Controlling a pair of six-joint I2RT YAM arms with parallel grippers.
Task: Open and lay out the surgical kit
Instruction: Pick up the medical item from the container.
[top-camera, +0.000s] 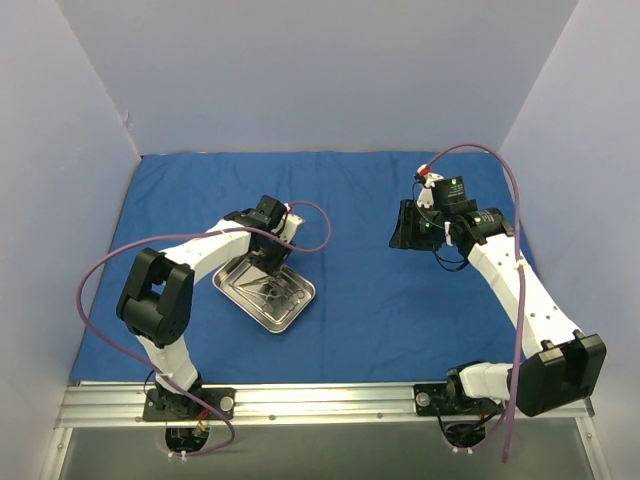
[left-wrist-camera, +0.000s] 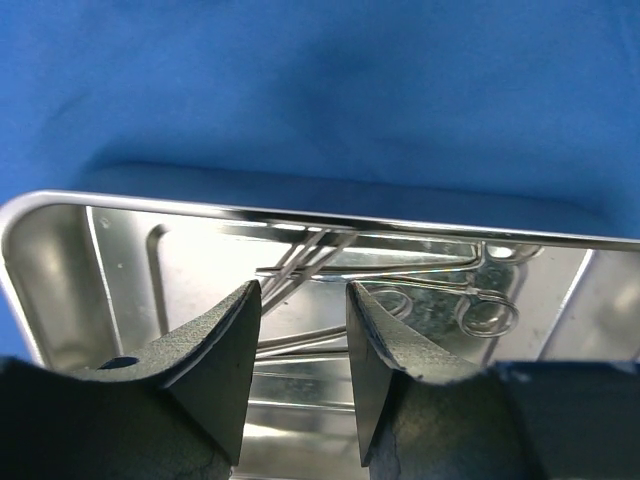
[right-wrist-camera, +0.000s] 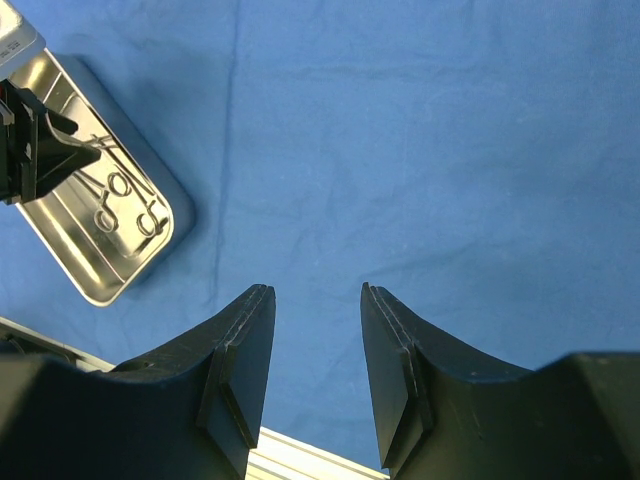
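Over on the left, the left pincer (left-wrist-camera: 303, 300) hangs parted and empty just above the steel tray (top-camera: 296, 303), lined up, I'd judge, to pluck out the scissors (left-wrist-camera: 400, 283) lying inside. Blue cloth (top-camera: 370, 310) lies spread flat underneath. Further right, the right pincer (right-wrist-camera: 315, 300) hovers released over bare cloth, well apart from the tray.

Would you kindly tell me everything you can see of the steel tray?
The steel tray is a shallow rectangular pan of shiny metal with rounded corners and a raised rim. It lies flat, open side up, on the blue cloth, turned diagonally in the top view. Thin metal instruments with ring handles lie inside. The left gripper, open, hangs over it; whether it touches cannot be told.
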